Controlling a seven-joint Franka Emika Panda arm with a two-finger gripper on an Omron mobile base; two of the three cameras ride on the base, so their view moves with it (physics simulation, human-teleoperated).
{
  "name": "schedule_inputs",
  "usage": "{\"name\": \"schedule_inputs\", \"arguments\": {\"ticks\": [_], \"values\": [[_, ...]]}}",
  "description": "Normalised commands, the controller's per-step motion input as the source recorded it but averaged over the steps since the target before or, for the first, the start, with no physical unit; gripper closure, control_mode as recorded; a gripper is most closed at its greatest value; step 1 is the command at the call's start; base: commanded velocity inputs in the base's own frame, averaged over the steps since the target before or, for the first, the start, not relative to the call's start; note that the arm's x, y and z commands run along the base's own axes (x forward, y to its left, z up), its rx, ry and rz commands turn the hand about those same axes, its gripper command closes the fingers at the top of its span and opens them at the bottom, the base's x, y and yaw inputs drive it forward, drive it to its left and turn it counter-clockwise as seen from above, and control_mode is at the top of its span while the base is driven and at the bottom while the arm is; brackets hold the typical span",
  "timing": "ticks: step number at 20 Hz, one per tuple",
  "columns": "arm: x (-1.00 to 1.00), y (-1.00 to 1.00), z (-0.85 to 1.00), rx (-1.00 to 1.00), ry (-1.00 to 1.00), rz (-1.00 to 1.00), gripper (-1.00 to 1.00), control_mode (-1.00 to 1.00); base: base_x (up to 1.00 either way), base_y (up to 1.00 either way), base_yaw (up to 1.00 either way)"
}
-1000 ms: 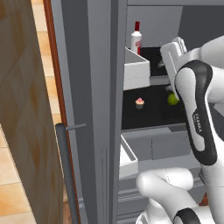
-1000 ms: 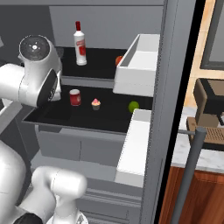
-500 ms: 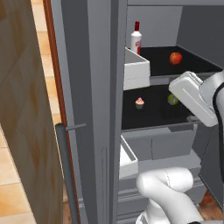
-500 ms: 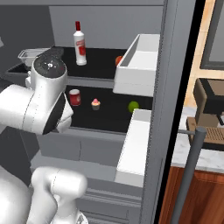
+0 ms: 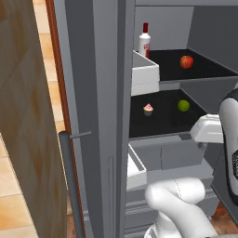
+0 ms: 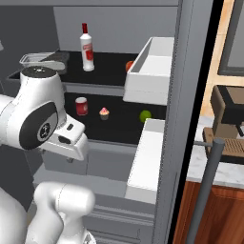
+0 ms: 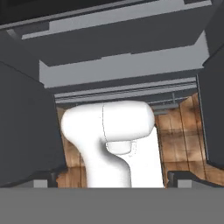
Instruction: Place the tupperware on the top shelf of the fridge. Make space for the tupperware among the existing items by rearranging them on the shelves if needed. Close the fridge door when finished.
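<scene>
Fridge (image 6: 114, 157) is open; both of its doors are swung out.

Top shelf (image 6: 107, 64): the tupperware (image 6: 42, 58) already sits on its left end, left of the bottle (image 6: 86, 42). The apple (image 5: 186, 61) is right of the bottle, near the door bin (image 6: 151, 71). So placement looks done and nothing needed shuffling.

Lower shelf (image 5: 162, 118): can (image 6: 81, 106), cupcake (image 6: 104, 113) and lime (image 6: 145, 115) sit in a row, well apart.

Gripper (image 6: 71, 143) hangs below the lower shelf, in front of the drawers and pointing down; the hand view shows drawer fronts and floor. Tips are barely in frame, but far apart, so it's open. Nothing visible in it.

Step in hand, as I read it: closing up. You need to get the arm clear of the compartment, then push the 2 doors shut. Watch the door bin as the door swings.
</scene>
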Motion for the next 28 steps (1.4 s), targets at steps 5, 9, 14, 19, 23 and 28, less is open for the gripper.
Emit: {"name": "schedule_inputs", "arguments": {"ticks": [5, 9, 14, 19, 23, 28], "values": [[-0.08, -0.02, 0.00, 0.00, -0.01, 0.04, -1.00, -1.00, 0.00, 0.00, 0.00], [0.00, 0.00, 0.00, 0.00, 0.00, 0.00, -1.00, 1.00, -0.18, 0.00, -0.06], [0.00, 0.00, 0.00, 0.00, 0.00, 0.00, -1.00, 1.00, -0.92, 0.00, -0.21], [0.00, 0.00, 0.00, 0.00, 0.00, 0.00, -1.00, 1.00, -0.60, 0.01, -0.15], [0.00, 0.00, 0.00, 0.00, 0.00, 0.00, -1.00, 1.00, -0.16, 0.08, -0.04], [-0.23, 0.17, 0.00, -0.05, 0.00, 0.13, -1.00, -1.00, 0.00, 0.00, 0.00]]}}
